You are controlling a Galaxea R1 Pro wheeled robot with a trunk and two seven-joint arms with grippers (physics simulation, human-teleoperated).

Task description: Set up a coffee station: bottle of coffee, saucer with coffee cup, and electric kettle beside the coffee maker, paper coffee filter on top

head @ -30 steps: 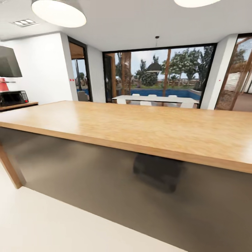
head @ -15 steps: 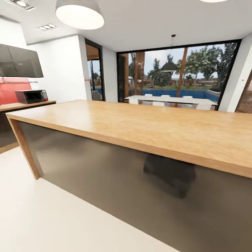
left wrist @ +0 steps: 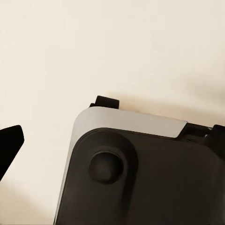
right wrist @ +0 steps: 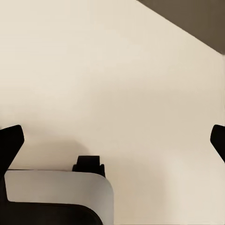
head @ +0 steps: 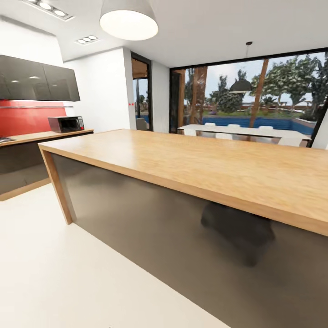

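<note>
The robot was in transit, and none of the things to be carried were in sight. Nearest, both wrist views looked down at the pale floor over the robot's own grey-and-black base. The right gripper stood spread wide and empty, one dark fingertip at each side of that view with bare floor between. Of the left gripper both fingertips showed, one at each side of the picture, so its jaws were wide apart.

In the head view the big orange-brown wooden table with its glossy dark front panel lay just ahead. Farther back at the left ran the kitchen countertop, pale wood over dark cabinets, with a microwave on it, a red backsplash and dark wall cabinets above. Beyond stood a white dining table before a glass wall.

Judging by the task alone, the coffee bottle would likely be light and rigid, best pinched across its body below the cap. The cup and saucer would be brittle and slick, and the filter flimsy enough to crush. The kettle would be heaviest; its loop handle would be the sensible hold.
</note>
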